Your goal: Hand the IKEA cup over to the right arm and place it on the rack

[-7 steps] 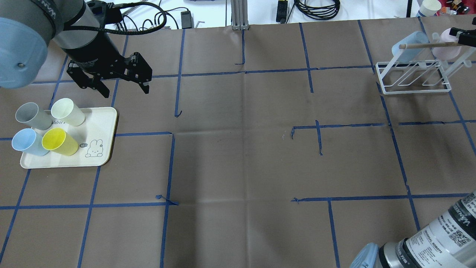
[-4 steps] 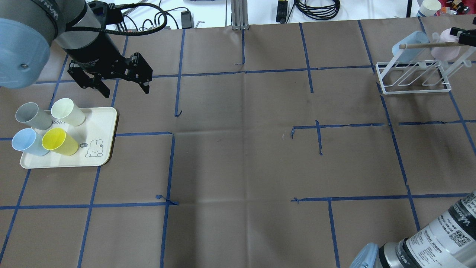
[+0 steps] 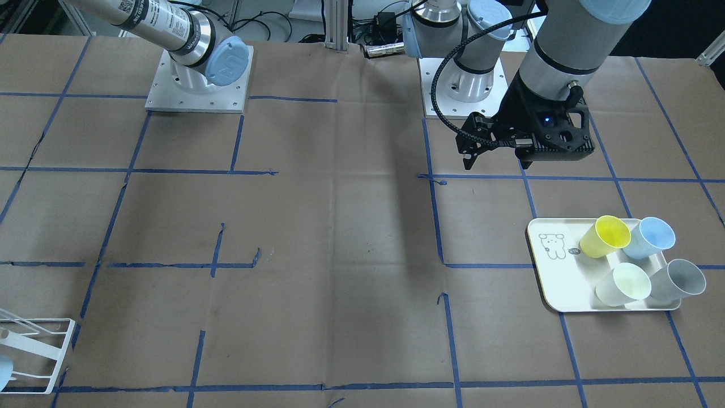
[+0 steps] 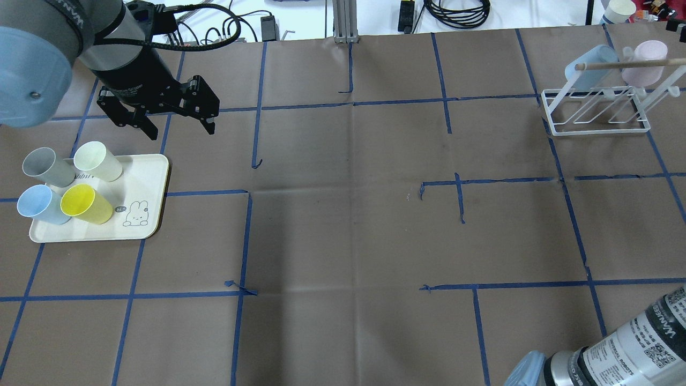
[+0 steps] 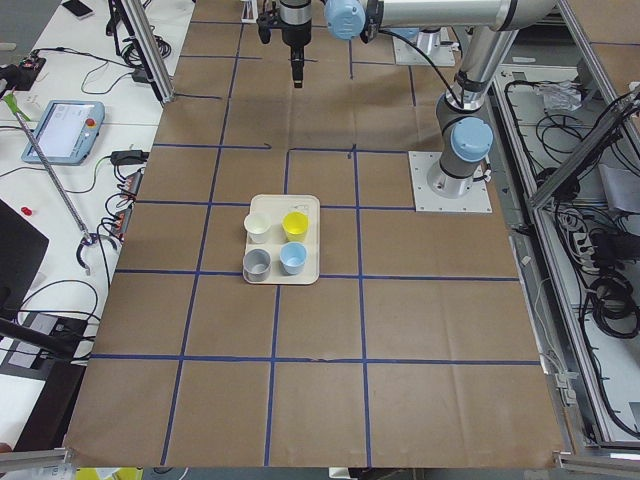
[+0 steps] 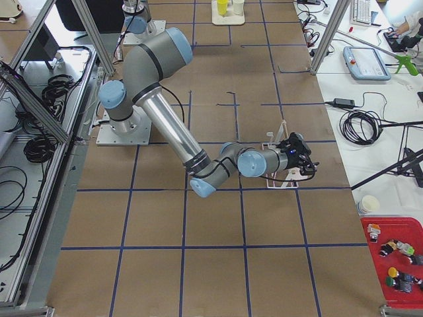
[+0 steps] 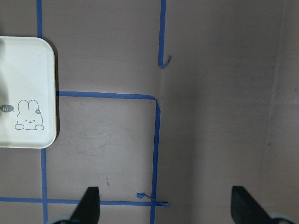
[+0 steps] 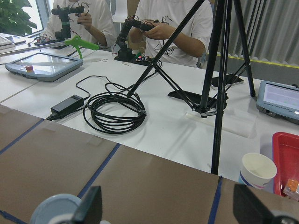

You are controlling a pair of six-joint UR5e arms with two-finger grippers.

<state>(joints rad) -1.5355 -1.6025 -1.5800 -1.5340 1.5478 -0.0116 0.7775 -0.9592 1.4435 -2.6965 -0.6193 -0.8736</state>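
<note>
Left end effector [image 4: 181,133] hangs released, fingers spread wide, just off the cream bunny-print tray [image 4: 144,177] near the brown-papered counter's [image 4: 348,214] left edge. I'd say it's poised for a pick. Grey cup [image 4: 45,166], cream cup [image 4: 96,161], blue cup [image 4: 38,205] and yellow cup [image 4: 84,203] stand there untransferred. Right end effector [image 8: 169,207], also released and empty, sits by the white wire rack [image 4: 600,131] at the far right corner, whose slanted rods hold a pale-blue cup [image 4: 592,67] and a pink cup [image 4: 646,61].
</note>
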